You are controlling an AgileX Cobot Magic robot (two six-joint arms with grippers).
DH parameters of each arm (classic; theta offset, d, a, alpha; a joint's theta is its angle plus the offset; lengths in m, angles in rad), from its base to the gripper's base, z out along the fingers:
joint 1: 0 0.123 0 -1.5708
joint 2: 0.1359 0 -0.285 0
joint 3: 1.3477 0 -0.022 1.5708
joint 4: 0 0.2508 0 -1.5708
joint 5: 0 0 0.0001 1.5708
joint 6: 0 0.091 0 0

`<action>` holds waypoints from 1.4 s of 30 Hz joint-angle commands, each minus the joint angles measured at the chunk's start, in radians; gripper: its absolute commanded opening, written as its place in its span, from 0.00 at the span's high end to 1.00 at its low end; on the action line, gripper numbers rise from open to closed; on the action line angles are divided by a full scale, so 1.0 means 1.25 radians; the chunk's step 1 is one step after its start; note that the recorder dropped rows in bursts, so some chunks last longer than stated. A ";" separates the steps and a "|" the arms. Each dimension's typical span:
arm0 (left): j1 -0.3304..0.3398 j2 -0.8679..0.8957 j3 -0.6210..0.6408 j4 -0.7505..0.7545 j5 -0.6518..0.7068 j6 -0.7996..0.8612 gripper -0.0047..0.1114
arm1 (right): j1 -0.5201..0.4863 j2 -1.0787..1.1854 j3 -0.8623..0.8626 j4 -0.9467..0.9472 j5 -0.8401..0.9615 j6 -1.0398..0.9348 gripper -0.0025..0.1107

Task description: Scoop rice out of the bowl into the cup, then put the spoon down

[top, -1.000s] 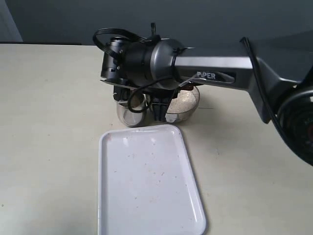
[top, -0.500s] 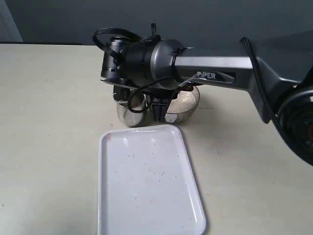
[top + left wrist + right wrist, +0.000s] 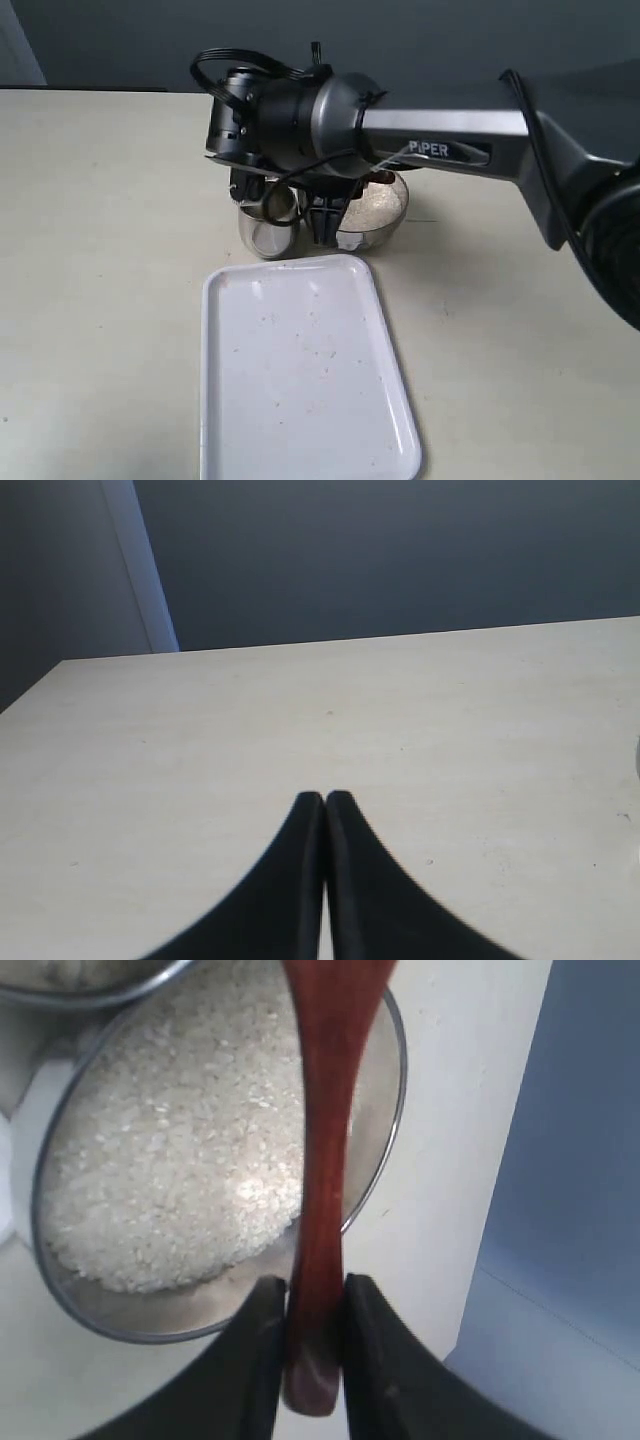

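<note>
**Spoon held over the rice bowl.**
The right gripper (image 3: 312,1298) pinches the spoon (image 3: 321,1140) by its handle above the bowl (image 3: 399,1110) of rice (image 3: 170,1170). The bowl stands on the desk (image 3: 100,260) just beside the cup (image 3: 262,236), behind a white tray (image 3: 300,380). The left gripper (image 3: 325,808) is pressed together, holding nothing.

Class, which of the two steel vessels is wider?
The bowl, right of the cup in the exterior view: broader, rice showing, spoon over it.
</note>
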 commanded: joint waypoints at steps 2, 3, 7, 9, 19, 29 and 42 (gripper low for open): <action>-0.002 -0.003 -0.002 0.001 -0.011 -0.002 0.96 | 0.002 -0.013 -0.001 0.015 0.002 0.002 0.98; -0.002 -0.003 -0.002 0.001 -0.011 -0.002 0.96 | 0.002 -0.013 -0.001 0.019 0.002 0.002 0.98; -0.002 -0.003 -0.002 0.001 -0.011 -0.002 0.96 | 0.002 -0.013 0.009 0.015 0.002 0.002 0.98; -0.002 -0.003 -0.002 0.001 -0.011 -0.002 0.96 | 0.002 -0.013 0.033 -0.004 0.002 0.007 0.98; -0.002 -0.003 -0.002 0.001 -0.011 -0.002 0.96 | 0.010 -0.016 0.096 -0.070 0.002 0.064 0.98; -0.002 -0.003 -0.002 0.001 -0.011 -0.002 0.96 | 0.011 -0.016 0.096 -0.078 0.002 0.075 0.98; -0.002 -0.003 -0.002 0.001 -0.011 -0.002 0.96 | 0.043 -0.016 0.096 -0.120 0.002 0.091 0.99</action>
